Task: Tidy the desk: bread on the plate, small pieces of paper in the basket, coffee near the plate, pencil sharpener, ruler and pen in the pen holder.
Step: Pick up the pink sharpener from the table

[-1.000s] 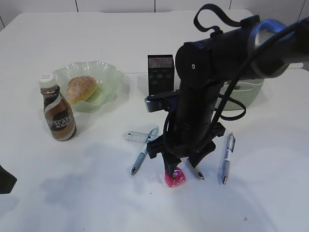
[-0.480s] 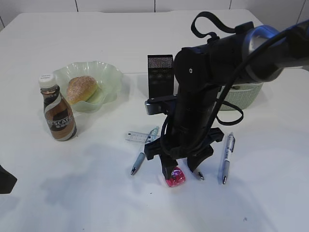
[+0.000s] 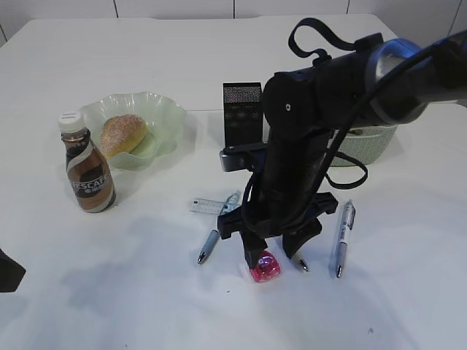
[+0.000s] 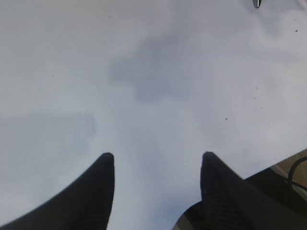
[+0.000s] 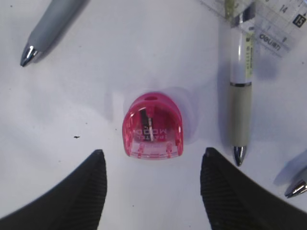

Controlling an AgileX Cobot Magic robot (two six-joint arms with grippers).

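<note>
**Sharpener under spread pincer, pens crowding on both sides**

Sharpener [image 5: 152, 126], a small translucent pink one, lay flat on the white surface [image 3: 146, 306], at about 6 o'clock from the pen holder [image 3: 241, 111] in the exterior view. In the right wrist view it sat centred ahead of the right pincer [image 5: 152, 184], whose jaws stood spread on either side of it and gripped nothing; neither finger touched it.

The main risk, as a judgement, was a poor closing. The sharpener was rounded, smooth and low, so jaws that met it off-centre or too high could squirt it out sideways or spin it. A white-and-grey pen [image 5: 240, 100] lay just beside it at 3 o'clock, its upper end crossed by the clear ruler [image 5: 259, 21], and a grey pen [image 5: 50, 28] pointed in from 10 o'clock. A jaw coming down wide could catch one of these, roll it away, or drag the ruler with it. The tip of another pen [image 5: 296, 188] showed at 4 o'clock, close to the right finger.

The left pincer [image 4: 157, 163] hovered with jaws parted over bare surface, holding nothing, well clear of the work.

Readable writing: the bottle of coffee [image 3: 86, 173], standing just beside the plate [image 3: 171, 113] that held the bread [image 3: 122, 133], read "NESCAFE". The ruler showed "14", "15" and a short printed word too small to make out. Moulded lettering on the sharpener, seen upside down, could not be read with confidence. The basket [image 3: 372, 142] stood mostly hidden behind the arm.
</note>
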